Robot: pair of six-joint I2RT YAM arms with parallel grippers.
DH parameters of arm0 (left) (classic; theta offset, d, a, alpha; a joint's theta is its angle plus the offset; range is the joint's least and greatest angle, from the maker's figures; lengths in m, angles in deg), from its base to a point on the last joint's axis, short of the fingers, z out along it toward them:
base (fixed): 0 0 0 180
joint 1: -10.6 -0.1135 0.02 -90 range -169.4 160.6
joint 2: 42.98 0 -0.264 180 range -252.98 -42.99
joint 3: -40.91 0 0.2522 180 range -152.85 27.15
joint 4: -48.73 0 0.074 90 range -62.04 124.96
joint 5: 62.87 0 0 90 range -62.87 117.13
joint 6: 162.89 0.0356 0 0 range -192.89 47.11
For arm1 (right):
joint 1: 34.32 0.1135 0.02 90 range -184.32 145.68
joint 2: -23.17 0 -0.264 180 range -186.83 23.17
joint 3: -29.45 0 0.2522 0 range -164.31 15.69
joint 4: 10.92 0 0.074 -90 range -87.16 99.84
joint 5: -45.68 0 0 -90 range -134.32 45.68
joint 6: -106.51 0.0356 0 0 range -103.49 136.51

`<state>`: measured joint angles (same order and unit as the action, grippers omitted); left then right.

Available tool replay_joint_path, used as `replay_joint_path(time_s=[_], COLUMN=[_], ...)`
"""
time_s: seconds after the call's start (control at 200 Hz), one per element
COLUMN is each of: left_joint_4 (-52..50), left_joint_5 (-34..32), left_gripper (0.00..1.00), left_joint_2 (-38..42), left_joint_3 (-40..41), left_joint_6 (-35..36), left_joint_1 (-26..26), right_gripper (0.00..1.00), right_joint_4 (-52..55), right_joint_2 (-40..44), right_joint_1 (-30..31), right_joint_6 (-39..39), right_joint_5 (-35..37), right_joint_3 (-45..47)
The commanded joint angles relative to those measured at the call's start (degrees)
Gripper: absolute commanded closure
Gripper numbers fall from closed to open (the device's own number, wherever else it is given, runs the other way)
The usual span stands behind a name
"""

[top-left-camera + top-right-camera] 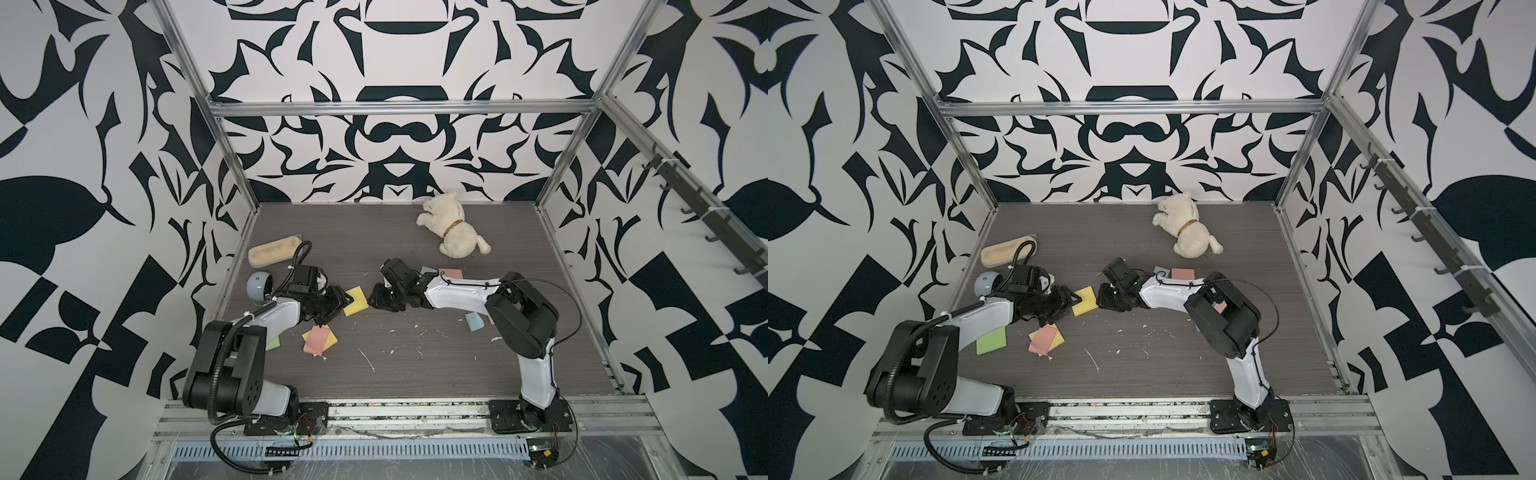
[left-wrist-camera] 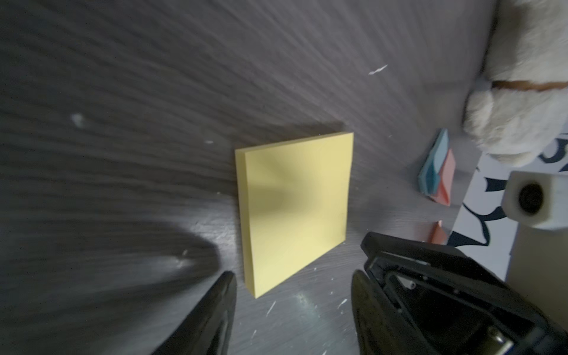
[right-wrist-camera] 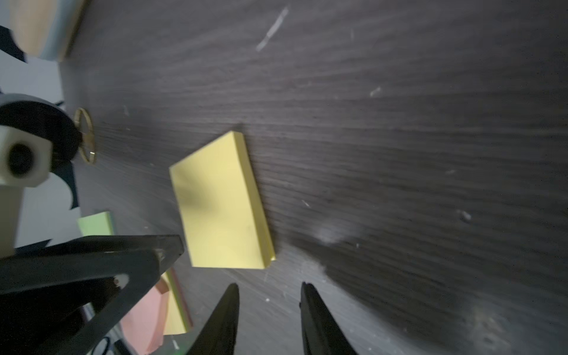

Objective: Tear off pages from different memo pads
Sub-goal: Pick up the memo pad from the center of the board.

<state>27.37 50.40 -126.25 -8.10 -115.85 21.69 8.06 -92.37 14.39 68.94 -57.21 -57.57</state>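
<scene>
A yellow memo pad (image 1: 357, 302) (image 2: 295, 209) (image 3: 221, 203) lies flat on the dark table between my two grippers. My left gripper (image 1: 338, 300) (image 2: 293, 278) is at its left edge, open, nothing between the fingers. My right gripper (image 1: 376, 297) (image 3: 270, 285) faces it from the right, open and empty, apart from the pad. A loose pink page (image 1: 316, 337) rests on a yellow page nearer the front. A green memo pad (image 1: 991, 341) lies beside the left arm. Pink (image 1: 452, 274) and blue (image 1: 428, 271) memo pads sit behind the right arm. A blue page (image 1: 473, 321) lies under that arm.
A white plush dog (image 1: 453, 230) lies at the back right. A tan oblong brush (image 1: 274, 249) and a grey-blue ball-shaped object (image 1: 259, 286) sit at the left edge. Small white scraps are scattered over the front of the table (image 1: 415, 374).
</scene>
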Motion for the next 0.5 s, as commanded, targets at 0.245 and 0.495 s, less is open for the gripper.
replay_joint_path(time_s=[0.245, 0.495], left_joint_4=[0.90, 2.27], left_joint_5=[-2.72, -1.81], left_gripper=[0.48, 0.52], left_joint_2=[-6.46, -8.31], left_joint_3=[-1.45, -0.79], left_joint_6=[0.71, 0.78], left_joint_1=[0.67, 1.56], right_gripper=[0.65, 0.77], right_joint_4=[1.31, 0.24], right_joint_2=[-4.27, -3.99], right_joint_1=[0.55, 0.97], right_joint_6=[-0.30, 0.13], right_joint_5=[-1.48, -2.42], right_joint_3=[-7.28, -7.53])
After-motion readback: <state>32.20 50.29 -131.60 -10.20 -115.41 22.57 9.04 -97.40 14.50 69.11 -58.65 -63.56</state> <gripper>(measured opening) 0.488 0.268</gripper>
